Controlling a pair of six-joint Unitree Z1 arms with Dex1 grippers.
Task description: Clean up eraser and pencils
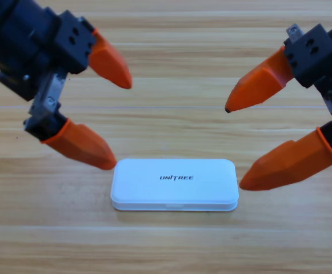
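Observation:
A white case [174,184] with its lid down lies flat on the wooden table, lettered on top. The eraser and the pencils are out of view. My left gripper [119,125] comes in from the upper left, open, its lower jaw tip right at the case's top left corner. From the upper right my right gripper [234,147] hangs open too, its lower jaw tip close beside the case's right end. Nothing is held between either pair of jaws.
Bare wooden table [166,245] stretches in front of the case and between the two grippers.

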